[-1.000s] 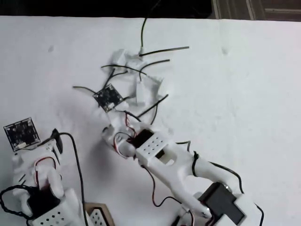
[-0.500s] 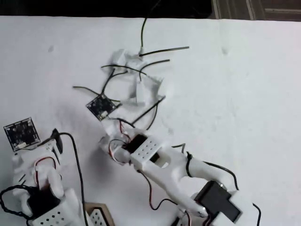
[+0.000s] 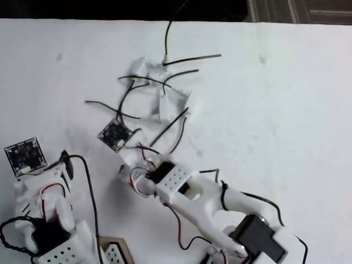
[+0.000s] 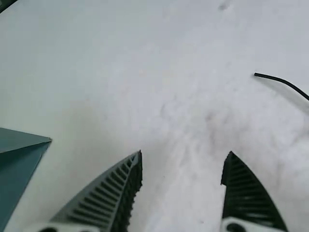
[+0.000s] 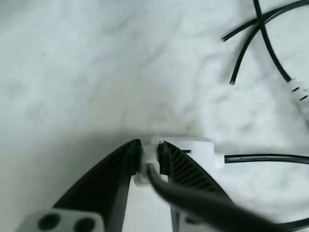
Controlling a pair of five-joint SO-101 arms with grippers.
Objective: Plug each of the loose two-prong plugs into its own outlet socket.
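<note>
My right gripper (image 5: 149,144) is shut on a small white plug (image 5: 146,159) that sits against a white block (image 5: 188,146) with a black cord (image 5: 260,158) leading off it. From above, the right arm (image 3: 181,184) lies low over the table's middle, and a small black square board (image 3: 114,135) sits just beyond its tip. Other white plugs with black cords (image 3: 162,96) lie tangled farther back. My left gripper (image 4: 185,154) is open over bare table, with a cord end (image 4: 280,81) ahead. The left arm (image 3: 47,198) stays at the near left corner.
A second black square board (image 3: 25,154) lies by the left arm. A teal edge (image 4: 17,154) shows beside the left gripper. Loose black cord ends (image 5: 251,43) lie beyond the right gripper. The right half of the white table (image 3: 286,110) is bare.
The right arm has pulled back toward the near left, and the black square board in front of it has slid the same way, dragging cords along. The left arm has kept still.
</note>
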